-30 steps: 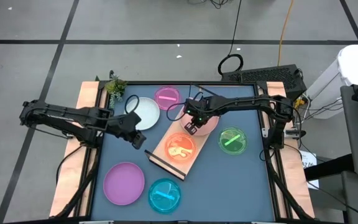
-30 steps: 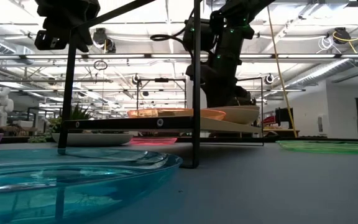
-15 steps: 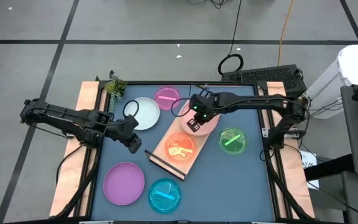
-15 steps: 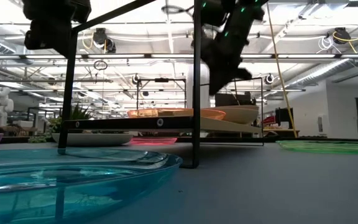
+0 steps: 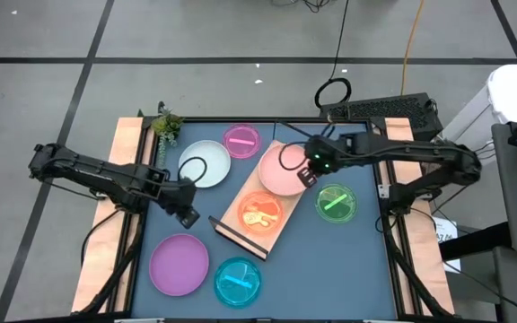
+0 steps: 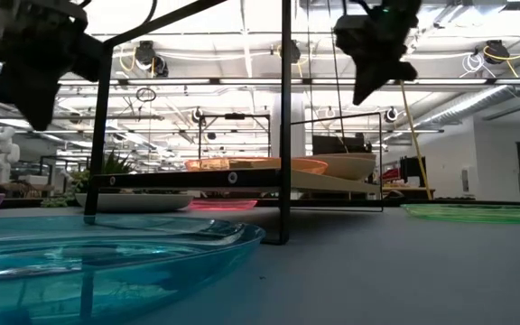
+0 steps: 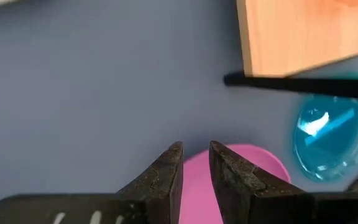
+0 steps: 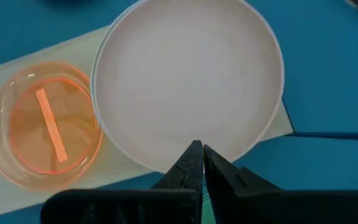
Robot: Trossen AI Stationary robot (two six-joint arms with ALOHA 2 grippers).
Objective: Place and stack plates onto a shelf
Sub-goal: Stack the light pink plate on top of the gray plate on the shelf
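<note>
The shelf (image 5: 232, 218) stands slantwise mid-table. On its board rest a large pale pink plate (image 5: 279, 169) at the far end and a small orange translucent plate (image 5: 258, 213) at the near end. My right gripper (image 5: 309, 176) hangs shut and empty above the pink plate's right rim (image 8: 253, 124). My left gripper (image 5: 188, 215) hovers over bare table left of the shelf, its fingers (image 7: 194, 149) a narrow gap apart with nothing between. Below it the purple plate (image 7: 253, 165) lies flat on the table.
Flat on the table lie a pale blue-white plate (image 5: 206, 163), a small pink one (image 5: 241, 139), a green one (image 5: 336, 203) right of the shelf and a blue one (image 5: 239, 281) near the front edge. A small plant (image 5: 166, 125) stands at the far left corner.
My right gripper has risen from the pink plate on the shelf and drawn back toward the table's right edge, staying shut. My left gripper has sunk, tipped further downward and shifted toward the near edge, closer to the purple plate.
</note>
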